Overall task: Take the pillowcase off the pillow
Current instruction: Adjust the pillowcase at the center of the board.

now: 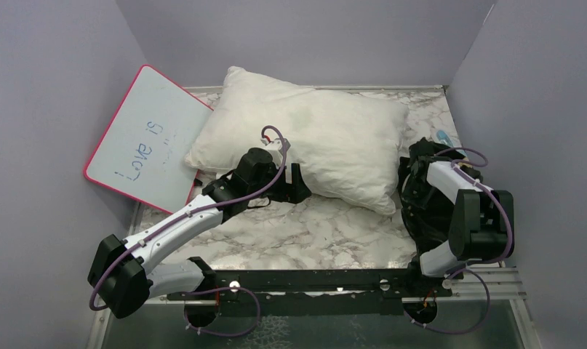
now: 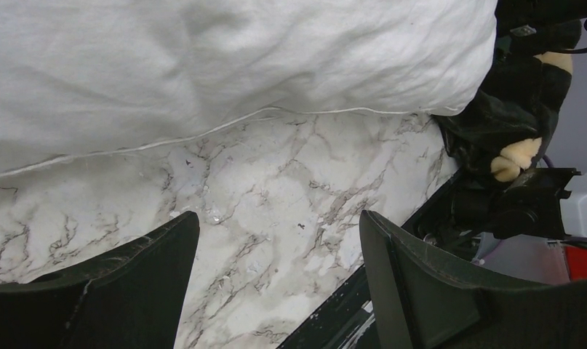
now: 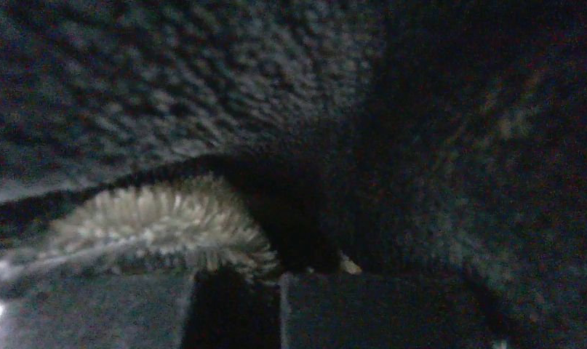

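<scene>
The pillow [image 1: 312, 142] is a plump off-white cushion lying bare at the back of the marble table [image 1: 312, 233]. Its lower seam also shows in the left wrist view [image 2: 203, 65]. The black pillowcase [image 1: 412, 182] is bunched up off the pillow's right end; tan motifs on it show in the left wrist view [image 2: 516, 102]. My left gripper [image 1: 297, 185] is open and empty just in front of the pillow's near edge, over bare marble [image 2: 276, 240]. My right gripper [image 3: 236, 291] is buried in the black fabric [image 3: 203, 87] with its jaws closed on a fold.
A pink-rimmed whiteboard [image 1: 145, 142] leans at the back left, beside the pillow. A small blue thing [image 1: 443, 136] lies at the back right. Lilac walls close in three sides. A black rail [image 1: 312, 280] runs along the near edge.
</scene>
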You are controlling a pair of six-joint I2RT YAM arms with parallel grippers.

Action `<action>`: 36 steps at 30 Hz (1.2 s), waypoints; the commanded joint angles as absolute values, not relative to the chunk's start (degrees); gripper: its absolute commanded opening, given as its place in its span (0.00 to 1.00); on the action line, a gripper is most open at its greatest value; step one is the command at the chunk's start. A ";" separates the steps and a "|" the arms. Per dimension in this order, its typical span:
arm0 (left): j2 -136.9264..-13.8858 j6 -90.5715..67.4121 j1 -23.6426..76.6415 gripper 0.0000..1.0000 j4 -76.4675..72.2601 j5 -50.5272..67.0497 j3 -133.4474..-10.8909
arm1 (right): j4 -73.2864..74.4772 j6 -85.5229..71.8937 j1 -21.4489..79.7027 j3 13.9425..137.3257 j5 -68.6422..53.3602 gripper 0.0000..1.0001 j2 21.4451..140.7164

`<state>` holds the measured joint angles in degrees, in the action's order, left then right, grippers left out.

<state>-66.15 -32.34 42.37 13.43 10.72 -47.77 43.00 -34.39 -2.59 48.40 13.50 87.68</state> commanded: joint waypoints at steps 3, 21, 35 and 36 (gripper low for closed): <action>-66.22 -32.44 42.02 0.83 13.56 12.12 -47.01 | 44.03 -36.49 -2.79 52.01 20.71 0.00 83.55; -66.99 -31.57 41.62 0.83 14.07 11.95 -47.44 | 60.60 -32.31 -5.79 84.08 32.34 0.01 70.93; -67.01 -31.76 41.22 0.83 13.33 13.44 -46.61 | 46.81 -32.97 -19.78 58.95 30.42 0.06 79.86; -66.90 -31.81 41.22 0.83 12.99 13.25 -46.55 | 46.69 -31.65 -19.77 59.29 28.15 0.06 80.25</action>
<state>-67.40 -32.08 41.58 14.00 11.73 -46.89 51.20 -34.11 -19.70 57.23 31.59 77.95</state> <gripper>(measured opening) 0.826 0.064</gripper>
